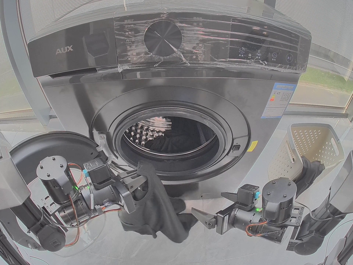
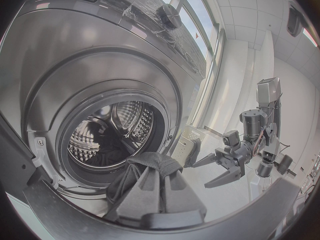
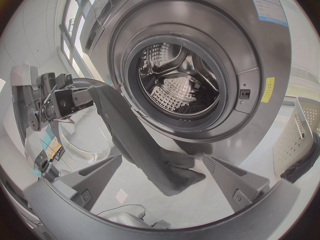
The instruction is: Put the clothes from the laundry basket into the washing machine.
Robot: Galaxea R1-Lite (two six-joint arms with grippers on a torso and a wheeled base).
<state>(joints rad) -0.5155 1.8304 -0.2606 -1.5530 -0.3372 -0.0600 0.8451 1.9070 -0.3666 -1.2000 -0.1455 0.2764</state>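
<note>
Black garment [image 1: 158, 207] hung at lower centre of head view, below the washing machine [image 1: 257, 103] opening, left gripper [image 1: 141, 177] clamped on its top. Right gripper [image 1: 207, 202], lower right, was wide open, empty. Laundry basket [image 1: 316, 144] stood upright at far right, dark cloth [image 1: 310, 173] spilling out.

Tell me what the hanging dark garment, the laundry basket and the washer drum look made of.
Dark garment in the left pincer: soft matte fabric, possibly knit; it drapes in limp folds.
Laundry basket: probably cream plastic; rigid moulded walls with patterned holes.
Drum: shiny metal, apparently stainless steel; it reflects light and has rows of perforations.
</note>
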